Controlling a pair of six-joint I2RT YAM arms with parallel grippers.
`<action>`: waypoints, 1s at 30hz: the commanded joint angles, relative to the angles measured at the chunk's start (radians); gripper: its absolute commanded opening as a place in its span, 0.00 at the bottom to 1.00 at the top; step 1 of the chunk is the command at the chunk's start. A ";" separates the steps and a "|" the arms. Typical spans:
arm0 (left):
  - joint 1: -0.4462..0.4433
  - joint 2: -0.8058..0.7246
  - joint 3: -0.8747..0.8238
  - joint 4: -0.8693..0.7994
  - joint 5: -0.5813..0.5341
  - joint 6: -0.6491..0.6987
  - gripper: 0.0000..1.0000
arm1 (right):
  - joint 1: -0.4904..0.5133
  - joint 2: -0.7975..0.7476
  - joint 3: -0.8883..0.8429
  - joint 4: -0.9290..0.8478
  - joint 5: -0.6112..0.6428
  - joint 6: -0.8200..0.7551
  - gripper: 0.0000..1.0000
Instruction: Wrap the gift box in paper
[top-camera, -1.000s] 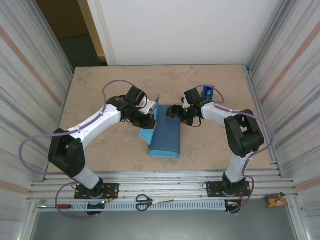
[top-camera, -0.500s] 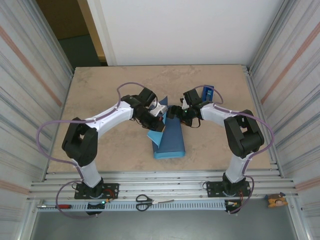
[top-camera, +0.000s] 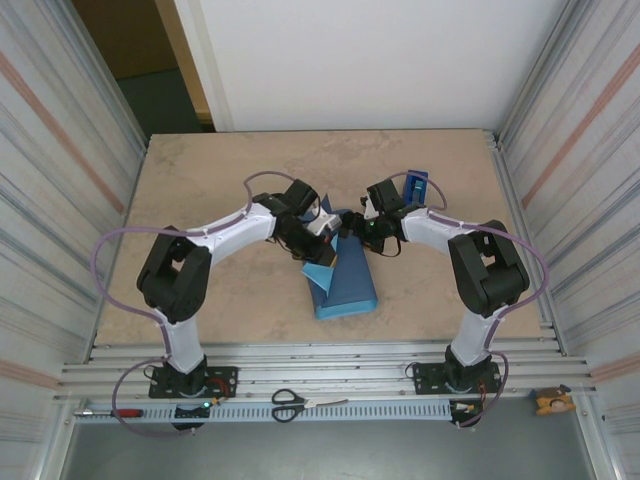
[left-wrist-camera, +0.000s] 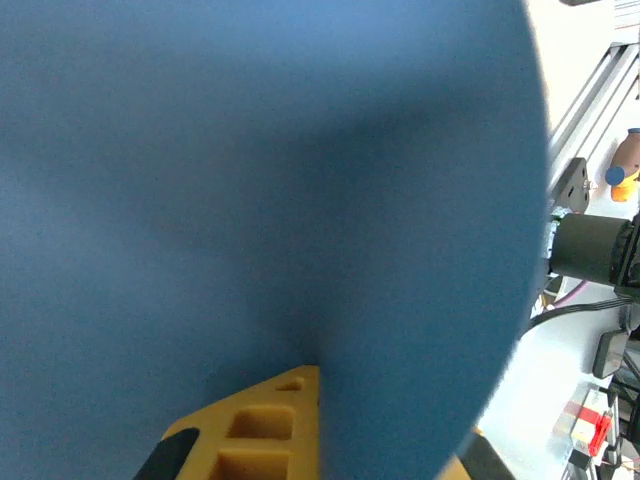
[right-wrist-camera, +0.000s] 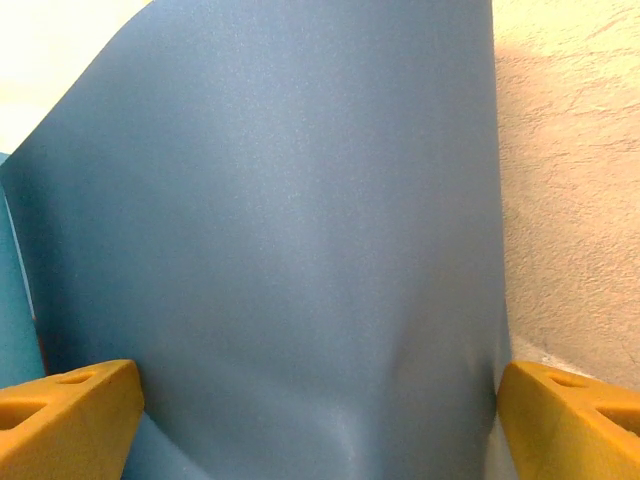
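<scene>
The paper (top-camera: 346, 277) lies folded in a long blue bundle at the table's middle, its lighter face showing at a left corner. The gift box is hidden under it. My left gripper (top-camera: 322, 228) is shut on a raised flap of the paper (left-wrist-camera: 250, 180) at the bundle's left side; one yellow finger (left-wrist-camera: 250, 430) presses against the sheet. My right gripper (top-camera: 352, 226) faces it from the right, open wide. Its yellow fingers (right-wrist-camera: 65, 420) stand on either side of the paper (right-wrist-camera: 300, 250), which bulges smoothly between them.
A blue tape dispenser (top-camera: 416, 185) stands just behind my right wrist. Scissors (top-camera: 290, 403), a red-handled tool (top-camera: 120, 411) and a small orange item (top-camera: 552, 402) lie on the near rail. Corrugated metal walls close both sides. Bare tabletop (right-wrist-camera: 570, 150) runs along the paper's right.
My left gripper has swung right toward the right gripper, carrying the paper flap over the bundle. The bundle's near end has shifted slightly right. The right gripper has stayed put.
</scene>
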 joint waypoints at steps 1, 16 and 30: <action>-0.011 0.017 0.021 0.083 0.053 -0.019 0.06 | 0.036 0.054 -0.068 -0.175 0.055 -0.004 0.89; -0.016 0.107 -0.017 0.120 0.063 -0.072 0.18 | 0.035 0.036 -0.042 -0.187 0.041 -0.013 0.90; -0.016 0.132 -0.070 0.172 0.083 -0.081 0.41 | -0.021 -0.033 0.021 -0.178 -0.030 -0.019 0.91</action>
